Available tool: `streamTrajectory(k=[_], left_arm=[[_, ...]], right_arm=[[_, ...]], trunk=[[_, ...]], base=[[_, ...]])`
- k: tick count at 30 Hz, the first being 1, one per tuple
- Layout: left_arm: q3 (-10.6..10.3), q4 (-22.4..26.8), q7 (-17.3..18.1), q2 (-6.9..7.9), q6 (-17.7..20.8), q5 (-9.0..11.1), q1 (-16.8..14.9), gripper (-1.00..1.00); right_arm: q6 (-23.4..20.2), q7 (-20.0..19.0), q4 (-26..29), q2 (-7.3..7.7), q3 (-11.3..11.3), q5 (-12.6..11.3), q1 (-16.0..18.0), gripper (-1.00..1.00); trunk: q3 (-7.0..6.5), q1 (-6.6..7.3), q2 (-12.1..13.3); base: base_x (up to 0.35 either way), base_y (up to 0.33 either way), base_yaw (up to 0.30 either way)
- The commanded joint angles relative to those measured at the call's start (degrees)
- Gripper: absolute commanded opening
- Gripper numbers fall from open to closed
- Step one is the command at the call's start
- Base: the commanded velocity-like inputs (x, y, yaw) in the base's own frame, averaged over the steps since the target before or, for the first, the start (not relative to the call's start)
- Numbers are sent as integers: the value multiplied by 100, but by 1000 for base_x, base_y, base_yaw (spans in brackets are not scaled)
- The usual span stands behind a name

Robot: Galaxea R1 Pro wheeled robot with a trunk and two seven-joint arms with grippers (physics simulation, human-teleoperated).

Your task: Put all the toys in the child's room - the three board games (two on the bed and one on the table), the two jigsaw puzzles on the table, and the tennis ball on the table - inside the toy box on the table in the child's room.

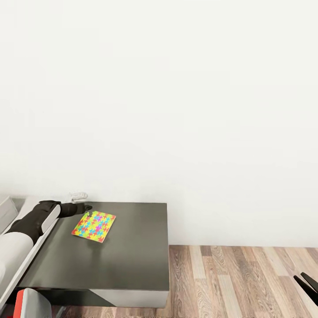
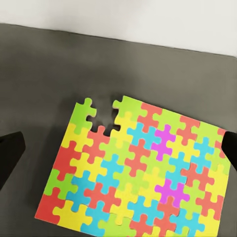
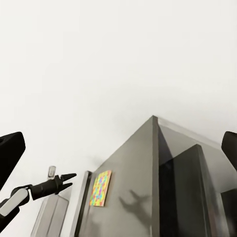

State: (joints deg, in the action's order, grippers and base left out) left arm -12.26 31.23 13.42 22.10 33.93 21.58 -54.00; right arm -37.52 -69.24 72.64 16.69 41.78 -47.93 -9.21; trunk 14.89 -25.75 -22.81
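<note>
One jigsaw puzzle (image 1: 94,226), a thin mosaic slab of yellow, green, red and blue pieces, lies flat on the dark grey table (image 1: 115,260) near its far left corner. My left gripper (image 1: 85,207) hovers just over the puzzle's far edge. In the left wrist view the puzzle (image 2: 138,173) lies below and between the spread fingers (image 2: 10,158), which stand open and hold nothing. My right gripper (image 1: 308,282) is low at the right over the floor, open and empty. The right wrist view takes in the puzzle (image 3: 100,187) and my left arm (image 3: 44,188) from afar.
A white wall stands close behind the table. The pale grey desk top (image 1: 37,249) borders the dark top on the left, and a light grey sloping-sided piece (image 1: 6,213) is cut off at the frame edge. Wood-plank floor (image 1: 238,282) lies right of the table.
</note>
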Motion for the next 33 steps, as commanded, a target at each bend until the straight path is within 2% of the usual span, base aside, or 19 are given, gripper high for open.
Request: streamTrajectory(k=[1,4,8,12,33], left_arm=[[-28,6,36,8,15,2,-5,100],[-28,6,250,17,10,-17,-5,100],[-18,6,687,114,3,-27,-5,100],[-15,4,887,168,1,-30,-5,100],[-5,2,969,213,0,-31,-2,100]], right_arm=[[-45,7,4,2,-3,-38,-1,100],[-45,7,5,3,-3,-38,-1,100],[-45,7,5,6,-3,-39,-1,100],[-45,7,5,8,-3,-38,-1,100],[-45,7,2,10,-3,-38,-1,100]], trunk=[[19,-3,-11],[47,-3,-11],[85,-3,-11],[122,-3,-11],[318,-3,-11]], base=[[0,0,0],[0,0,0],[0,0,0],[0,0,0],[0,0,0]])
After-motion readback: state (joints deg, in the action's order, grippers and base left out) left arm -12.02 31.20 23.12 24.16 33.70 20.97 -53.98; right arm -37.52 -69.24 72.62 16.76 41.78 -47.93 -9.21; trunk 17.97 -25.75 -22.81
